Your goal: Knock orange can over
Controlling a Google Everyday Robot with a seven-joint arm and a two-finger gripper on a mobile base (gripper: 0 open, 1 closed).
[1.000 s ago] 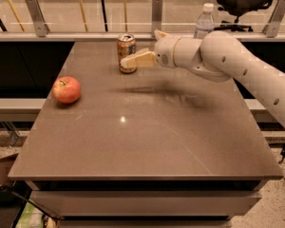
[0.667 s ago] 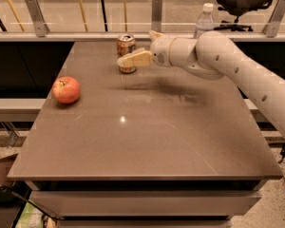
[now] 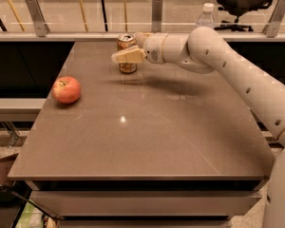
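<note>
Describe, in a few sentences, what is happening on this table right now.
A robot arm reaches in from the right across the table, with its gripper up against the orange can near the far edge. The can stands upright and has not yet been knocked over. An apple sits apart on the left side, and a water bottle stands on the table's far right corner.
</note>
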